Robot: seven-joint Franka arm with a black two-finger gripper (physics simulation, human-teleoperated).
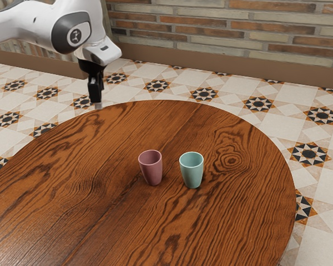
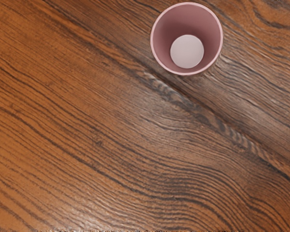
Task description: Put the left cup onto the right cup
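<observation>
Round wood table (image 1: 72, 221) takes up the foreground, dark grain running across it. Two cups stand upright on the tabletop, roughly mid-table, side by side w/ a small gap, not touching. The pink cup (image 1: 150, 167) is on the exterior view's left and the teal cup (image 1: 191, 169) on its right. Both have open mouths facing up and are about level w/ each other. From the wrist cam, the pink cup (image 2: 186, 38) is seen straight down its mouth, w/ a pale round bottom inside and bare wood (image 2: 87, 145) around it. Further back, the gripper (image 1: 98, 103) hangs pointing down over the table's far edge, toward the exterior view's left. It's above the surface and well apart from both cups. It's seen edge-on, so I can't tell if the jaws are wide or narrow. The white arm (image 1: 50, 25) comes in from the upper left. Beyond the table are the patterned tile floor (image 1: 255, 94) and then the brick wall (image 1: 238, 22).
</observation>
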